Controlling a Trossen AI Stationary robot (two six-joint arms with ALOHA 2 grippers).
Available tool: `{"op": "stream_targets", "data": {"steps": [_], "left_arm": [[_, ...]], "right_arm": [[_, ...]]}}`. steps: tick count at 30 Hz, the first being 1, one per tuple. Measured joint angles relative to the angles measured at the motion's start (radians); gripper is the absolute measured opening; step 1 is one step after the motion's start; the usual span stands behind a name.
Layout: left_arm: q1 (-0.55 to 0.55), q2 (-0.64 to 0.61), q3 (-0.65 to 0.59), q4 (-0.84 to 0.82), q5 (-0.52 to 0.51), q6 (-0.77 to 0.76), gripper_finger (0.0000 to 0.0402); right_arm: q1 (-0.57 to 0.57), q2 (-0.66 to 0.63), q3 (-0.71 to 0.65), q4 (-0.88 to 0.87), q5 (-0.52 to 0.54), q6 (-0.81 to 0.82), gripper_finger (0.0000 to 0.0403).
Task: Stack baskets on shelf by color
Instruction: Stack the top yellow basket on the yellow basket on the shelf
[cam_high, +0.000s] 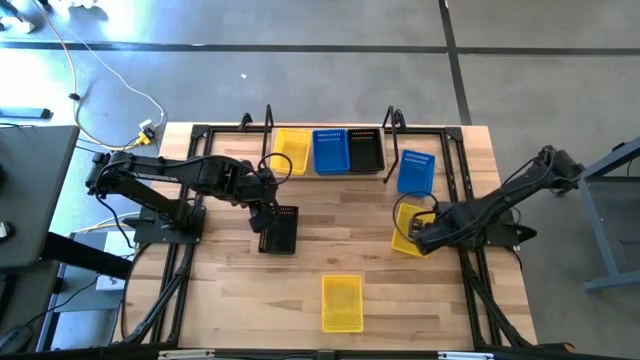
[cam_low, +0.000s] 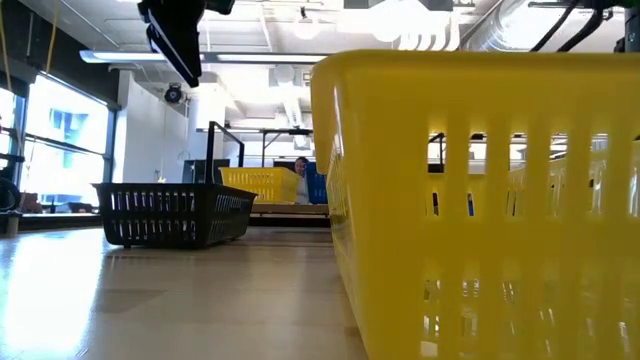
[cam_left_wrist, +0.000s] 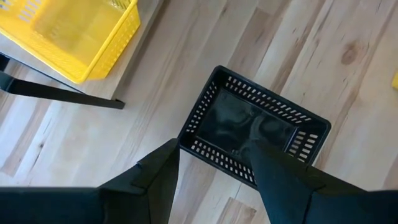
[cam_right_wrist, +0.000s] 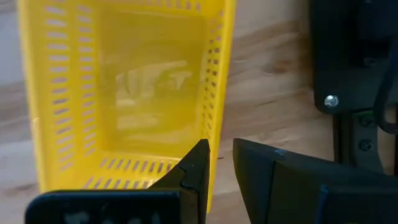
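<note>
Baskets carry no readable writing. Nearest the table's front edge lies a lone yellow basket (cam_high: 342, 303). Farther back, the left gripper (cam_high: 262, 217) hovers with fingers apart above a black basket (cam_high: 279, 231), while the right gripper (cam_high: 422, 236) straddles the wall of another yellow basket (cam_high: 409, 226), fingers slightly apart. Farthest, the shelf (cam_high: 386, 176) holds yellow, blue and black baskets.

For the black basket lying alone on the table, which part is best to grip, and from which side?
Probably a short end wall of the black basket, from above: it sits upright, open, with thin rims. The left gripper hovers open over one end.
</note>
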Motion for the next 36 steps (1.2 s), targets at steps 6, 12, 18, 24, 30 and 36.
{"op": "stream_targets", "data": {"steps": [6,12,18,24,30,36], "left_arm": [[0.0,0.0,0.0,0.014,0.004,0.028,0.0186],[0.0,0.0,0.0,0.014,0.004,0.041,0.0186],[0.0,0.0,0.0,0.015,0.004,0.061,0.0186],[0.0,0.0,0.0,0.029,0.002,0.075,0.0186],[-0.012,0.0,0.0,0.132,0.002,0.154,0.0186],[-0.038,0.0,0.0,0.233,-0.001,0.256,0.0186]], "right_arm": [[-0.005,0.064,0.0,0.015,0.005,0.026,0.0057],[-0.005,0.104,0.0,0.05,0.004,0.061,0.0057],[-0.005,0.17,0.0,0.074,-0.006,0.069,0.0057],[-0.005,0.205,0.003,0.107,0.013,0.069,0.001],[-0.011,0.206,0.054,0.1,0.059,0.08,0.0005],[-0.024,0.206,0.17,0.094,0.189,0.068,0.0003]]}}
